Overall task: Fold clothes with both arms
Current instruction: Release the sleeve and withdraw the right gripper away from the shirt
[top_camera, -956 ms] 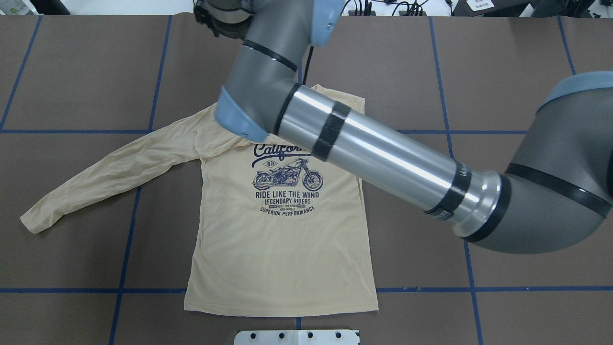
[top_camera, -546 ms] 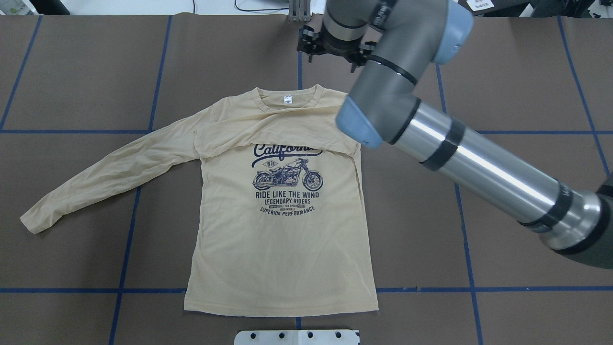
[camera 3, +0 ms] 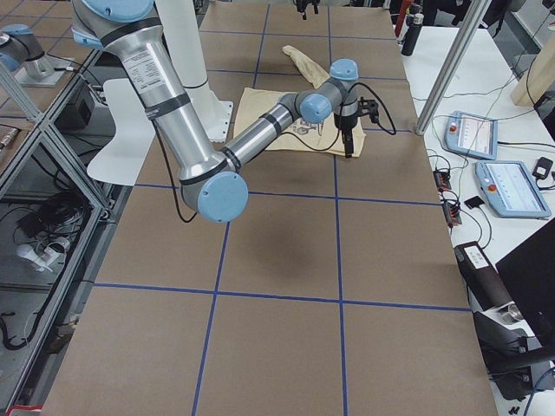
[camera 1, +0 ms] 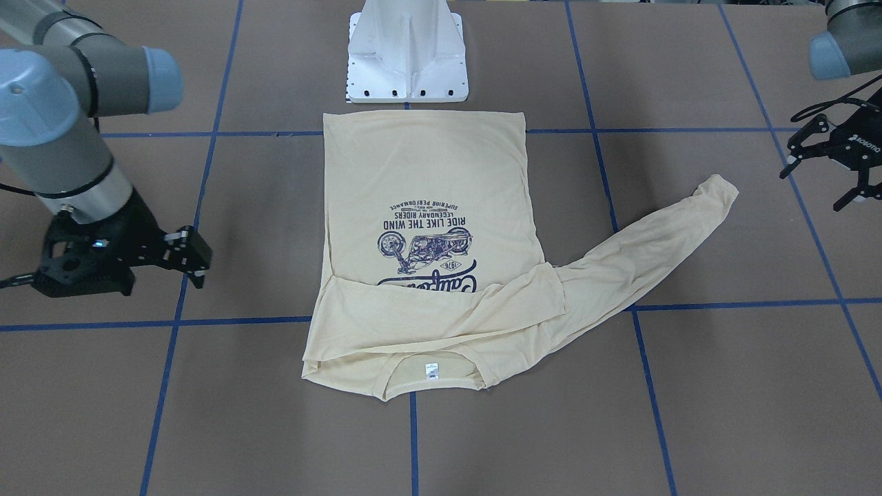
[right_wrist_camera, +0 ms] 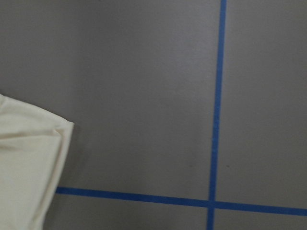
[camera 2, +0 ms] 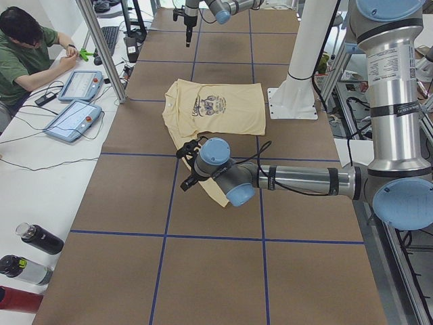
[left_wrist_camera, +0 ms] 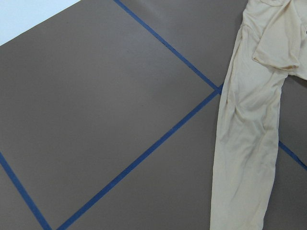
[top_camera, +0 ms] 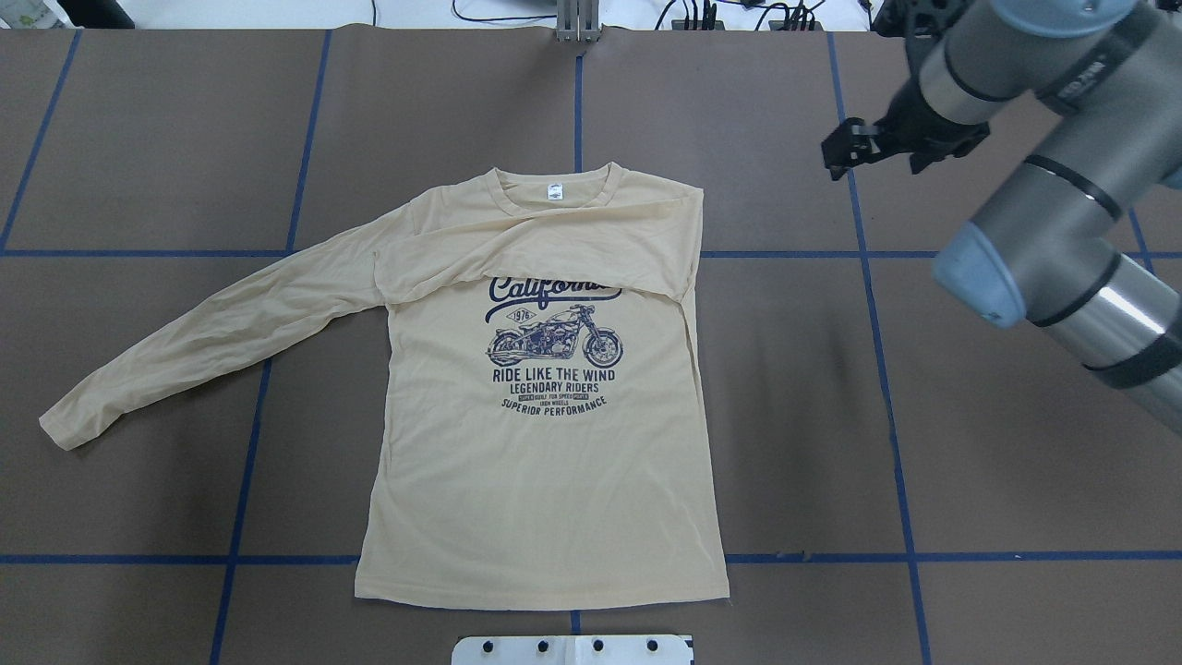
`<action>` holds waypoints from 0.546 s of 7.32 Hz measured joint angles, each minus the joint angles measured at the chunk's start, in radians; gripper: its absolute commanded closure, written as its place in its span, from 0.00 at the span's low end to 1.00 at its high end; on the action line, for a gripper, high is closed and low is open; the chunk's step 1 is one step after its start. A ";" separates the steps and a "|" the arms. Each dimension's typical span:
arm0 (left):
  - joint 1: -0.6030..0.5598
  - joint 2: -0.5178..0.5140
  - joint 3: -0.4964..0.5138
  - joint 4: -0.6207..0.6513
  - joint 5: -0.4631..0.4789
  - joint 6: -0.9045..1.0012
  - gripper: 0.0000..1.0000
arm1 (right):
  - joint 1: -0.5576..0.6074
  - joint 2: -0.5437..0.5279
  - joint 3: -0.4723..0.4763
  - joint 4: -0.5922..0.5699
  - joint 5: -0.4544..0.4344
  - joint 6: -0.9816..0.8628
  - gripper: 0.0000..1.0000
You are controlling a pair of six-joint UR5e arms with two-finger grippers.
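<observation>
Brown matting crossed by blue tape lines covers the table (camera 1: 689, 413). Seen from across it, the cream T-shirt (camera 1: 427, 179) lies flat with its print (camera 1: 427, 251) up. The hem is just beside the white pedestal (camera 1: 406, 62) and the collar is on the side away from the robot. The folded sleeve (camera 1: 441, 310) lies across the chest and hides the top of the lettering. The outstretched sleeve (camera 1: 648, 255) slants out on the robot's left. The left gripper (camera 1: 816, 189) hangs near that cuff without touching it, fingers spread and empty. The right gripper (camera 1: 187, 253) is beside the opposite shoulder, clear of the cloth. Its fingers are wide open.

Overhead, the T-shirt (top_camera: 536, 462) fills the middle of the table (top_camera: 138, 139), with a white neck label (top_camera: 554, 192) showing inside the collar. The right arm (top_camera: 1043, 212) comes in from the right. The right gripper (top_camera: 845, 148) is well off the shoulder and carries nothing.

From the left end, the left arm (camera 2: 298, 179) reaches low over the matting, with the left gripper (camera 2: 188, 169) near the sleeve end. A person (camera 2: 24, 54) sits at a white bench.

From the right end, the right arm (camera 3: 260, 134) crosses in front of the T-shirt (camera 3: 256, 104).

The left wrist camera shows the outstretched sleeve (left_wrist_camera: 244, 143) lying rumpled on the matting.

The right wrist camera catches one corner of the T-shirt (right_wrist_camera: 24, 163) at lower left, beside a tape crossing.
</observation>
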 measured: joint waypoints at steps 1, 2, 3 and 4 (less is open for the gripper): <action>0.050 0.019 0.000 -0.016 0.035 -0.021 0.00 | 0.043 -0.104 0.054 0.011 0.032 -0.091 0.00; 0.106 0.036 0.000 -0.026 0.073 -0.050 0.00 | 0.071 -0.194 0.087 0.052 0.058 -0.146 0.00; 0.162 0.054 0.000 -0.039 0.120 -0.081 0.00 | 0.093 -0.277 0.098 0.120 0.089 -0.184 0.00; 0.210 0.070 0.000 -0.055 0.161 -0.106 0.00 | 0.114 -0.338 0.100 0.173 0.118 -0.214 0.00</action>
